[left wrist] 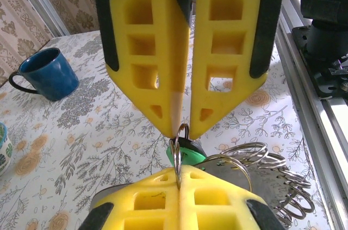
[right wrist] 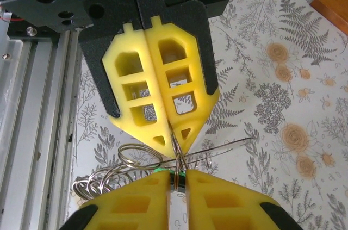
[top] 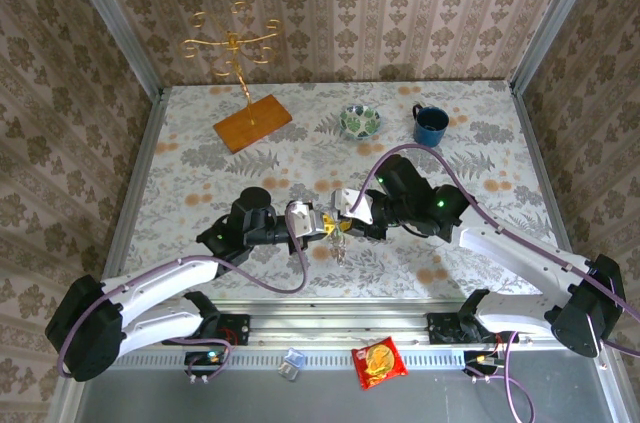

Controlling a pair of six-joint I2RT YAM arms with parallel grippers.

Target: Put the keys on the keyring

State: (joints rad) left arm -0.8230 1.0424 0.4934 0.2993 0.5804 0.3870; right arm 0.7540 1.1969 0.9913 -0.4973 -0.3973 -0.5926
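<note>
Left wrist: left fingers (left wrist: 152,200) clench thin steel keyring (left wrist: 176,155)
Right fingers (right wrist: 138,205): closing on keyring
Handling: likely light, slippery; hold edges

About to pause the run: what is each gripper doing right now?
The left gripper is shut on the keyring.
The right gripper is closing on the keyring.

blue mug (top: 431,124) | patterned bowl (top: 360,121) nr it | gold stand (top: 238,48) on wood base (top: 252,122) | snack pkt (top: 378,361) front edge
</note>
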